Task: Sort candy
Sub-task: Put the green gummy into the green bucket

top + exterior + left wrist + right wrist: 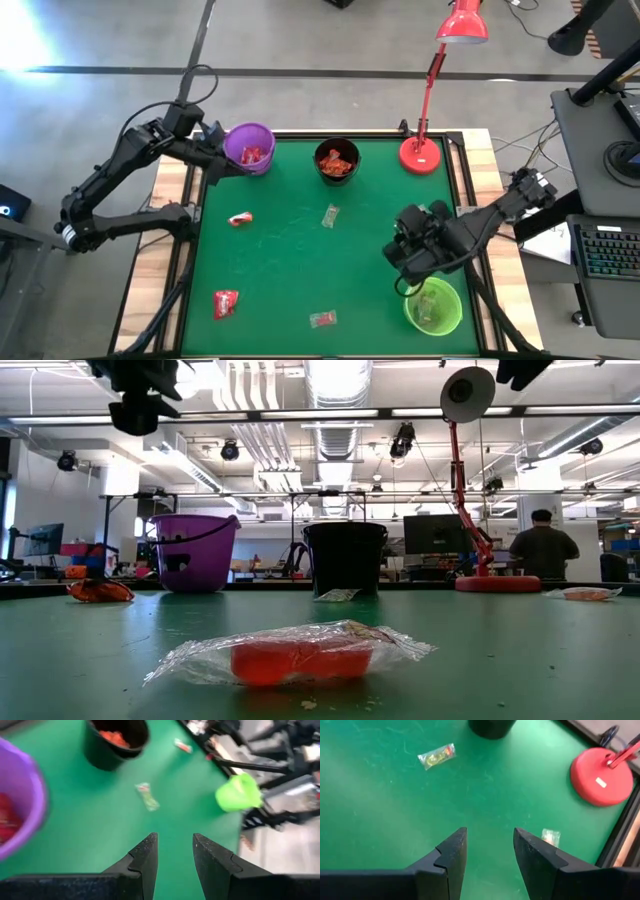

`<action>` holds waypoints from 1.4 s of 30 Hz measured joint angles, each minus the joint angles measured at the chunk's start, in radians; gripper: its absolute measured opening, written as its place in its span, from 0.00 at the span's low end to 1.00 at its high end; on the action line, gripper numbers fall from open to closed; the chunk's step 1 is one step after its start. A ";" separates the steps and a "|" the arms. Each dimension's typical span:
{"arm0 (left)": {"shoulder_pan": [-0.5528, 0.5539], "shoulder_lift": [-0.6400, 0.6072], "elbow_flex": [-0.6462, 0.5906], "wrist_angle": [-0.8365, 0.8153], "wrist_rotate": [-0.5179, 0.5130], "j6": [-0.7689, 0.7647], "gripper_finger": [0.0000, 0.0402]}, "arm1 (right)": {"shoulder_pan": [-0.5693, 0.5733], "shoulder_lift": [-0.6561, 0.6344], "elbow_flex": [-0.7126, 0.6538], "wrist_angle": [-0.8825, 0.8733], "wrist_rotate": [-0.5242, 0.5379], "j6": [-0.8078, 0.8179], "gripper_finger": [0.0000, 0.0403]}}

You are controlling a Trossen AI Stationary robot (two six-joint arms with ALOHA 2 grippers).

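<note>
Four wrapped sweets lie flat on the green mat: a red one [240, 218], a greenish one [330, 215], a red one [226, 303] and a clear-wrapped red one [322, 320], which is large in the low view [290, 652]. The purple cup [250, 148] holds red sweets, the black cup [337, 160] orange ones, the green cup [433, 305] greenish ones. My left gripper [175, 837] hovers open by the purple cup's left side [212, 150]. My right gripper [490, 831] is open above the mat, just beyond the green cup [405, 250]. A small clear sweet [550, 837] lies beside its finger.
The red desk lamp's base [421, 155] stands on the mat's far right corner, and its stem leans over the far edge. Wooden table borders frame the mat. A person [543, 545] stands far off in the room behind.
</note>
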 joint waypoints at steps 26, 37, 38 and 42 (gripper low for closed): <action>-0.401 0.235 0.000 0.262 -0.430 -0.299 0.26 | -0.191 -0.065 0.000 0.000 0.109 -0.377 0.38; -0.508 0.465 0.000 0.466 -0.520 -0.436 0.26 | -0.308 -0.066 0.000 0.000 0.165 -0.540 0.38; -0.512 0.491 0.000 0.489 -0.520 -0.440 0.26 | -0.319 -0.066 0.000 0.000 0.166 -0.550 0.38; -0.533 0.580 0.000 0.544 -0.520 -0.469 0.26 | -0.353 -0.066 0.000 0.000 0.166 -0.590 0.38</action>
